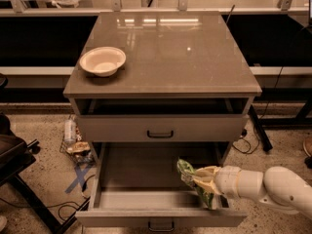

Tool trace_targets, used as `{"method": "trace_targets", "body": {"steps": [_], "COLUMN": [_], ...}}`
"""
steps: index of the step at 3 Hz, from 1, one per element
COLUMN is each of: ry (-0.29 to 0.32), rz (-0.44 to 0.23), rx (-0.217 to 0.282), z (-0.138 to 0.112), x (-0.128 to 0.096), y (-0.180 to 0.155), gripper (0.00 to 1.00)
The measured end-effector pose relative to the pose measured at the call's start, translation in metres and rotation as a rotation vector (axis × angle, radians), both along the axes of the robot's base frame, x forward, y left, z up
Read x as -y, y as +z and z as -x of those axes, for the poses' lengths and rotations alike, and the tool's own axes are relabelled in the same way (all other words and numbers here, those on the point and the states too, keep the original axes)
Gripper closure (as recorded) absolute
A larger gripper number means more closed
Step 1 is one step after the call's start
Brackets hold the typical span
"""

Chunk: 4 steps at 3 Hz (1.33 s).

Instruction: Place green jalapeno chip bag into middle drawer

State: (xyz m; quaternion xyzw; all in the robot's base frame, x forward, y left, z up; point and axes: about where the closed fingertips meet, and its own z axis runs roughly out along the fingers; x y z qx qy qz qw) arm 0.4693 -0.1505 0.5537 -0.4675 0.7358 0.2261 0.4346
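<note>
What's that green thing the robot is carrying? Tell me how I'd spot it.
Find the grey cabinet with the white bowl on top; its pulled-out middle drawer sits low in front. At the drawer's right side in this view, the robot's hand grips the green jalapeno chip bag, the only shiny, crinkled green thing there.

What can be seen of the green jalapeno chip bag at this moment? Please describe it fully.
The green jalapeno chip bag is a small, shiny green foil packet with pale print, crumpled and tilted. The gripper, reaching in from the right, is just starting to open around its middle, so only its upper-left end and a lower green corner show. It hangs over the right part of the open middle drawer, near the right wall. Whether it touches the tray floor cannot be told.
</note>
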Motion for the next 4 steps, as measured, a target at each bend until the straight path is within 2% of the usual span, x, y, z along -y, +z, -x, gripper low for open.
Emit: {"method": "trace_targets", "body": {"steps": [3,4], "ry": [0.01,0.013], "rz": [-0.004,-0.005], "rx": [-0.002,-0.003], "z": [0.0004,0.0005], "x": [-0.0052,-0.007], "y": [-0.0011,-0.0014], "gripper": [0.21,0.0]}}
